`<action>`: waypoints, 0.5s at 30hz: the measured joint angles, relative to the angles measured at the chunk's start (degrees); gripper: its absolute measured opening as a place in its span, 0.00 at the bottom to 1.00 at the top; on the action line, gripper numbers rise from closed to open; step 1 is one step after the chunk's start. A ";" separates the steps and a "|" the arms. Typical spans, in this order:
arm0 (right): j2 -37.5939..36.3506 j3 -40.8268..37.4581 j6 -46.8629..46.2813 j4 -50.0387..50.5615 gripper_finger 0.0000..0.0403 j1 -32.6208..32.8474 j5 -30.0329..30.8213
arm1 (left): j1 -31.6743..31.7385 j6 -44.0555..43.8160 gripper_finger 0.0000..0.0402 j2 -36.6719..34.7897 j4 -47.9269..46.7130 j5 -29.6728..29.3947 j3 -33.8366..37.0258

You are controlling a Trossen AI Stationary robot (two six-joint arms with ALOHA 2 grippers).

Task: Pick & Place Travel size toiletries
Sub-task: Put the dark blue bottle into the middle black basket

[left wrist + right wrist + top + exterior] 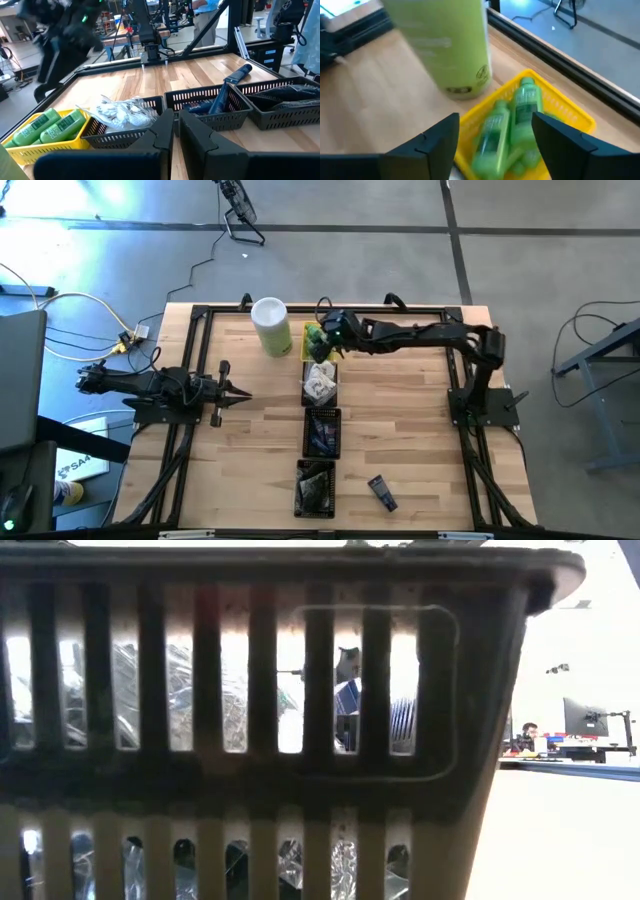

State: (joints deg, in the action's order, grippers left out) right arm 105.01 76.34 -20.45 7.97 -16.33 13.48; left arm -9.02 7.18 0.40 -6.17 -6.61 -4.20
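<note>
Fingers of right gripper (495, 137) spread wide over bright green little bottles (512, 125) in yellow slatted tray (570, 117), sorted by kind; left gripper (176, 131) shut, parked near left edge.

Grey concrete floor (560, 240) with dark seam lines, glare patch at top left. Loose cables (70, 305) trail across it left of the wooden bench (400, 430). Low view: pale wall, desk with monitor (585, 718) and a seated person (527, 735) far right. Blue benches in the workshop behind
</note>
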 joint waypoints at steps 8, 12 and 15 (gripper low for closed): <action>-10.81 0.07 -10.62 13.93 0.46 4.20 -0.34 | 0.02 0.00 0.06 0.00 0.01 0.00 -0.01; -15.29 0.04 -18.25 23.97 0.37 7.12 -3.00 | 0.01 0.00 0.06 -0.01 0.02 0.00 0.00; -17.46 0.04 -23.27 31.26 0.31 10.06 -4.26 | 0.02 0.00 0.06 -0.02 0.00 -0.02 -0.01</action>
State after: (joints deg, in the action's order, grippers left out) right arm 87.55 76.38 -43.72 39.23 -6.27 9.23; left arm -8.99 7.18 0.38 -6.17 -6.63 -4.21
